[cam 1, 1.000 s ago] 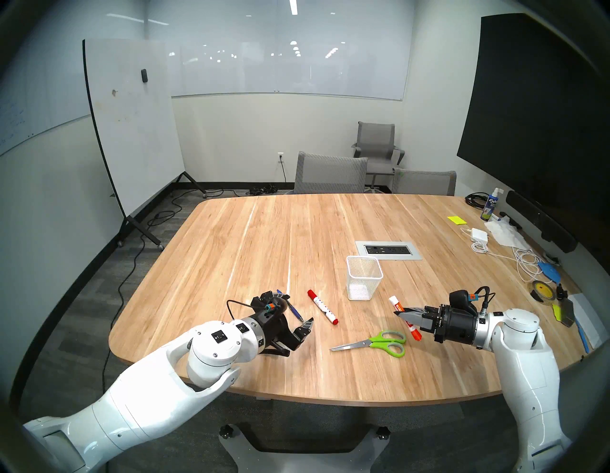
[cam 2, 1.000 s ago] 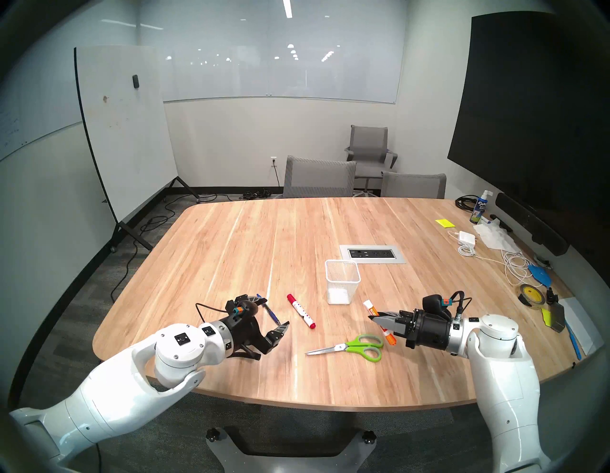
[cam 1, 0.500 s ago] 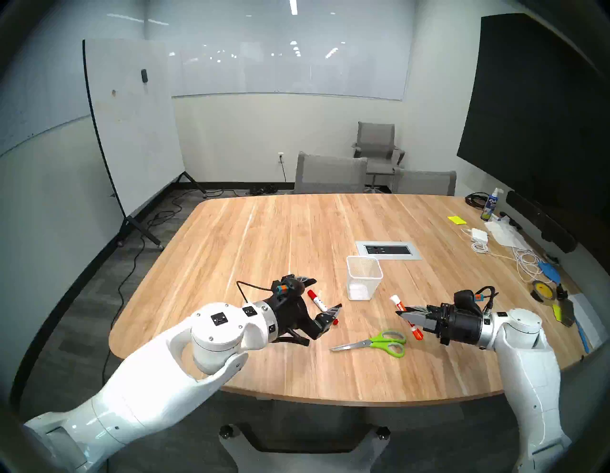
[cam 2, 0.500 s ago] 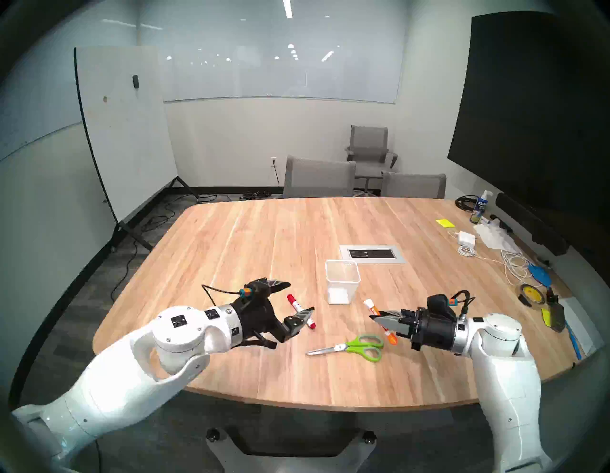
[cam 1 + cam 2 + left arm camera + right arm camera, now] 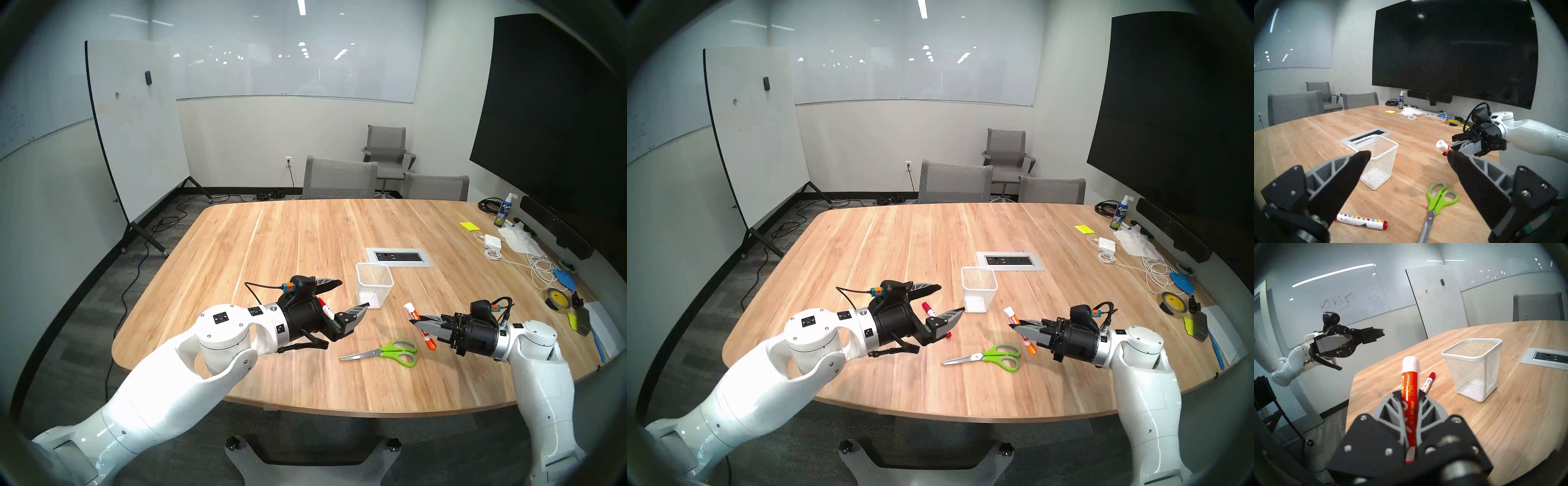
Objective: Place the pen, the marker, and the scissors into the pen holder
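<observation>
The left gripper [image 5: 349,295], fingers spread wide and empty, has been raised beside the pen holder [image 5: 374,285]. An orange marker [image 5: 1409,405] is clamped in the right gripper [image 5: 414,319]. The scissors [image 5: 386,353] lie nearer than the pen holder; the pen is hidden.

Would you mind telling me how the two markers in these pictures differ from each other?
The orange marker is clamped in the shut right gripper and held off the table; the white marker lies flat on the table, untouched. The orange marker has an orange barrel with a white cap; the white marker has a white barrel printed with small coloured shapes and red ends. The orange one also looks thicker. Neither is in the pen holder yet.
</observation>
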### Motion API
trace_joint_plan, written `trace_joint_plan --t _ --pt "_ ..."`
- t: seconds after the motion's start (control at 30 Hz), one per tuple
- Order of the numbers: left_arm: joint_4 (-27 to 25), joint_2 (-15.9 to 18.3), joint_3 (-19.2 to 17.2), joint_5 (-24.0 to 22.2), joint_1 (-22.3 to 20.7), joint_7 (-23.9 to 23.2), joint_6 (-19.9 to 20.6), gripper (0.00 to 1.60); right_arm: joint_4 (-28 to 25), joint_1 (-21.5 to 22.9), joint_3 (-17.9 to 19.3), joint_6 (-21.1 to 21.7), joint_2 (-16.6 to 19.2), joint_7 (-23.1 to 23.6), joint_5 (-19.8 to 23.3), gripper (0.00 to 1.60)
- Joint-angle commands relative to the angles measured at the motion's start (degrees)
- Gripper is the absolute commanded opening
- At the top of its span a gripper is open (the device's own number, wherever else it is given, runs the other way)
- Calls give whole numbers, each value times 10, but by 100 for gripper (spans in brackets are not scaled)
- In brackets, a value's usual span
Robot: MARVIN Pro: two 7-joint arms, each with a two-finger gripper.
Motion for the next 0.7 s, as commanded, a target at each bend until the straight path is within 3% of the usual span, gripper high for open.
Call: trace_joint_plan --t 0.0,0.67 --pt "19 -34 10 -24 -23 -30 -6 160 4 17 2 0 -3 17 17 0" --pt "85 -89 42 -55 -71 -79 -13 160 9 22 -1 27 -4 36 32 0"
